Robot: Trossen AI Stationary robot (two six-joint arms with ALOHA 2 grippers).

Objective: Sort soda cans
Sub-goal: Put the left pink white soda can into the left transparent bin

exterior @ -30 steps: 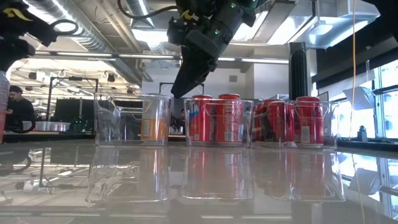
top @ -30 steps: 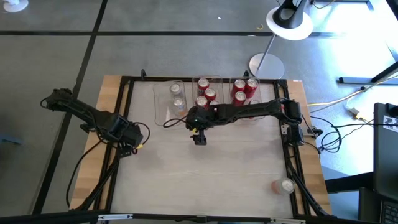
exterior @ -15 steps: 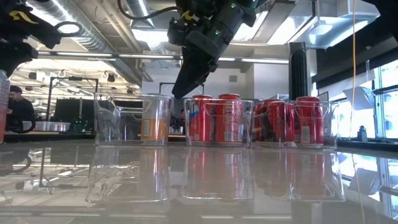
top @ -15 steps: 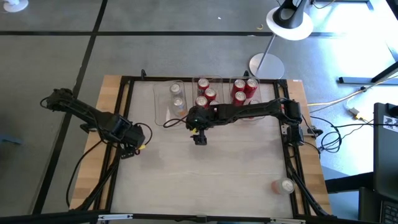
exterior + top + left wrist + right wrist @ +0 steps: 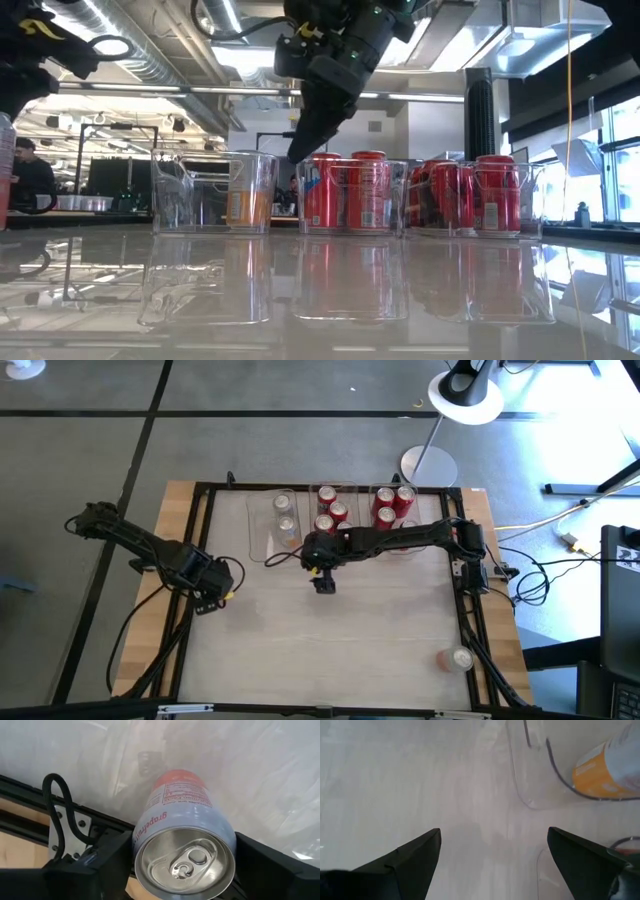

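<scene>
A silver soda can [image 5: 184,845] with a red label stands upright on the table by the left black frame rail. My left gripper [image 5: 210,603] points down over it, closing on it; in the low view the can [image 5: 4,170] shows at the picture's edge. My right gripper [image 5: 322,584] hangs open above bare table, just in front of the clear bins, with nothing between its fingers [image 5: 410,860]. Red soda cans [image 5: 330,512] fill the middle bin and the right bin [image 5: 395,505]; the left bin [image 5: 275,525] holds two pale cans. One more can [image 5: 460,658] stands at the table's near right. My left gripper has the can's upper wall [image 5: 142,837], just below the rim, between its two fingers, one on each side. The fingers [image 5: 107,857] come from above, pointing down along the can. The can stands upright with its bottom on the table.
Three clear bins [image 5: 215,190] stand in a row along the table's far edge. A black frame rail [image 5: 30,795] runs along the left edge, a cable looped over it. Bare table lies between the bins and the near edge. A person [image 5: 30,175] is in the room beyond.
</scene>
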